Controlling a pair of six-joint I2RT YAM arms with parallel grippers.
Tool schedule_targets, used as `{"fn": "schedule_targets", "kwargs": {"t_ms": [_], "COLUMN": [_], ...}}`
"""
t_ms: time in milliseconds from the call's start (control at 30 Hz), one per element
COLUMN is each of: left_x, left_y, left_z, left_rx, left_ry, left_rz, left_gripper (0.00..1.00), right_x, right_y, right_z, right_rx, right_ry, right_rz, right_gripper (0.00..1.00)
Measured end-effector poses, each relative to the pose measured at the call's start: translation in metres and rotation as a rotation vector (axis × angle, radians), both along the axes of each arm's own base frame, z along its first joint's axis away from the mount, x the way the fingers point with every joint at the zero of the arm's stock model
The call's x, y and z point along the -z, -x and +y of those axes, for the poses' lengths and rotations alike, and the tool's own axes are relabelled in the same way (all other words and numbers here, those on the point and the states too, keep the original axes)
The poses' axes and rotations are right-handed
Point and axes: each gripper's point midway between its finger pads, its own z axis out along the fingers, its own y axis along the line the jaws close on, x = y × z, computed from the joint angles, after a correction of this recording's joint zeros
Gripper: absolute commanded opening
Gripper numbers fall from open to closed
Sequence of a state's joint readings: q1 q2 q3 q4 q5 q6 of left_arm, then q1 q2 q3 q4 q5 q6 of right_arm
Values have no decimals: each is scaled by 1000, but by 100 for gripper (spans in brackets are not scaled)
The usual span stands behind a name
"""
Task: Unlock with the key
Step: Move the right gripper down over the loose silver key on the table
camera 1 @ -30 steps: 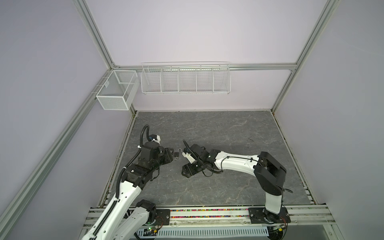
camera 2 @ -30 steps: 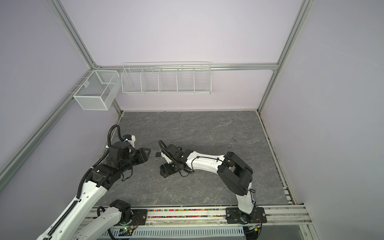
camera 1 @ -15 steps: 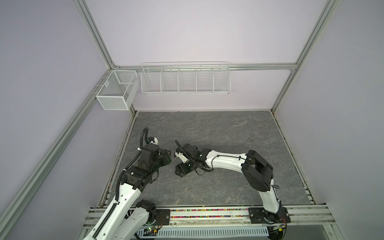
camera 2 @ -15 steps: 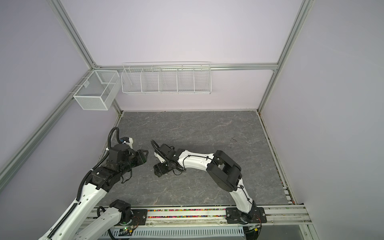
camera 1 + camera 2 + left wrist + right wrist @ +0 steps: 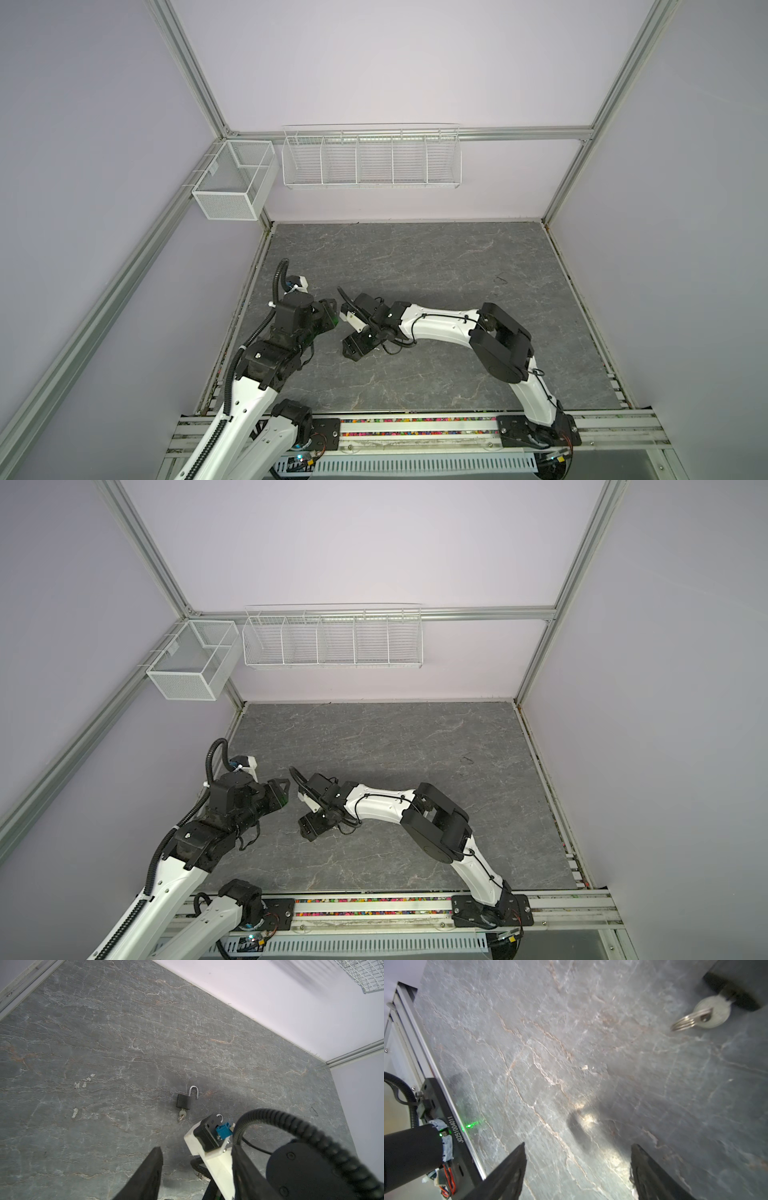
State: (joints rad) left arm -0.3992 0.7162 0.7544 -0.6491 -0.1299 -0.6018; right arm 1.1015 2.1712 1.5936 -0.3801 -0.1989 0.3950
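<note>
- Padlock (image 5: 183, 1101): black body lying flat on the grey table (image 5: 104, 1043), clear of both claws. Its silver shackle (image 5: 193, 1091) is lifted, with one leg free of the body.
- Key (image 5: 712, 1013): seated in the end of the padlock opposite the shackle. A split ring (image 5: 687, 1020) hangs from its head.
- Right claw (image 5: 577, 1144): spread wide with nothing between the fingers. It is low over the table, near the padlock on its key side, and touches neither key nor padlock.
- Left claw (image 5: 196, 1148): fingers apart, nothing pinched. It is on the padlock's key side, farther off than the right claw, and the right arm's wrist camera (image 5: 209, 1132) is nearer the padlock than it is.
- Top views: the padlock cannot be made out in either; the right arm's wrist covers that spot.
- Wire rack (image 5: 371, 156) and mesh basket (image 5: 232, 180): mounted on the walls, well apart from the padlock.
</note>
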Motion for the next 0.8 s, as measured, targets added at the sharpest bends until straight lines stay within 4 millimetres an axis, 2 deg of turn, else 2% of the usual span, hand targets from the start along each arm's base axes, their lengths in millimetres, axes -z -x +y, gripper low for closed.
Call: {"fn": "schedule_targets", "kwargs": {"t_ms": [400,800], "left_x": [1,2], "left_y": [-1,0], "left_z": [0,0], "left_rx": [-10,-13], "left_ry": [7,11], "left_rz": [5,8], "left_gripper": [54,54], "right_x": [7,9], "right_y": [11,34], "right_z": [-6,-50], "right_rx": [-16,-19], "right_ry": [36,103], "right_rz": [-5,1], "right_gripper": [80,80]}}
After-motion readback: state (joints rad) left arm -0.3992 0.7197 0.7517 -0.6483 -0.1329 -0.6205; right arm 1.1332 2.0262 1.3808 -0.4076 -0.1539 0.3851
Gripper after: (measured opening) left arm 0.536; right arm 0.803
